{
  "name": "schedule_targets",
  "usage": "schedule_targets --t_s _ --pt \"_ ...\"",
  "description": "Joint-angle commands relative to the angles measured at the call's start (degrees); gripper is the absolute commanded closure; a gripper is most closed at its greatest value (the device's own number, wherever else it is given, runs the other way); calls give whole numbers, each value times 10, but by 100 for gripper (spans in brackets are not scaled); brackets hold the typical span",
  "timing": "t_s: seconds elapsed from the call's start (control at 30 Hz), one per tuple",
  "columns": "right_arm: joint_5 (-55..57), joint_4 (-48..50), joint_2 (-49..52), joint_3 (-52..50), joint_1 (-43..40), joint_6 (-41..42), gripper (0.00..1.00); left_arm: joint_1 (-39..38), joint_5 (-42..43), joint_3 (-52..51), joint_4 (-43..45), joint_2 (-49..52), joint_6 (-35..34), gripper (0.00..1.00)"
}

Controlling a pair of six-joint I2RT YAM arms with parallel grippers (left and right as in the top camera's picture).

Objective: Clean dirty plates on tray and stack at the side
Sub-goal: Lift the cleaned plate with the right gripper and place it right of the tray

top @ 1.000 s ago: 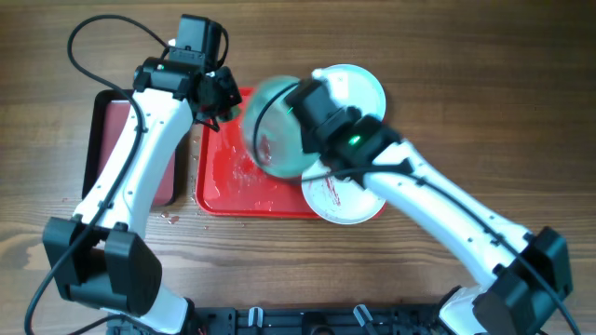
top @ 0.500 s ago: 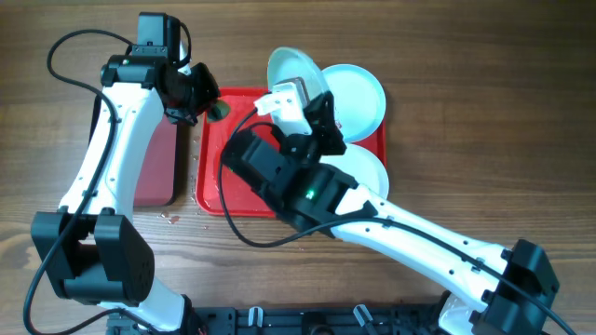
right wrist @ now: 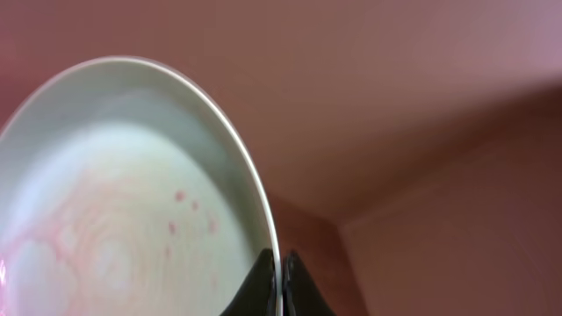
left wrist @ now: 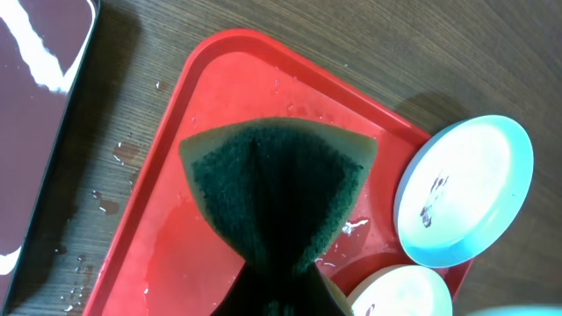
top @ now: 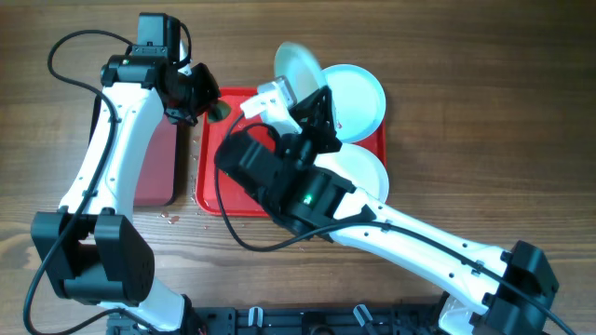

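My right end effector (right wrist: 279,263) is clenched on the rim of a round, pale mint-white plate (right wrist: 114,219) whose face shows faint pink streaks. A second ago this plate hung over the middle of the large red plastic tray (top: 209,191); now it tilts at the far edge. My left end effector (left wrist: 272,294), gripping a dark green sponge (left wrist: 277,189), stays at the tray's left side. Wiping looks incomplete, but setting the held plate on the bare table right of the tray should come next. Two more plates (top: 361,93) wait at the tray's right side.

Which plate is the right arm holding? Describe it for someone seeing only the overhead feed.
Start at the red tray. At its far edge the held plate hangs in the right pincer, gripped by the rim. It alone is tilted, showing as a narrow oval; the two neighbouring plates lie flat.
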Motion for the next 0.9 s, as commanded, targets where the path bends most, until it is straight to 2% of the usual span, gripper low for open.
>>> schedule_targets --t_s 0.0,0.07,0.13,0.27,0.33,0.43,0.53,0.67,0.87 --pt "-313 -64 0 -2 -19 192 96 -2 6 -1 2 5 12 96" --pt "-476 -63 0 -2 -61 250 96 -2 2 -1 2 5 12 96" --pt "-584 -81 -1 -2 -122 278 96 -2 3 -1 1 5 12 96" --pt "-819 -115 -4 -2 -300 277 96 -2 2 -1 -9 5 12 96" --pt "-871 -132 -4 -2 -403 273 96 -2 3 -1 -9 5 12 96" --pt "-874 -171 -4 -2 -539 260 96 -5 1 -1 -19 5 12 96" --pt "-740 -213 -4 -12 -666 239 96 -18 -20 -1 -30 5 11 96" --pt "-717 -169 -4 -98 -770 245 96 -26 -19 -1 -31 5 11 96" --pt "-723 -54 -3 -216 -793 230 96 -41 -26 -1 -31 5 11 96"
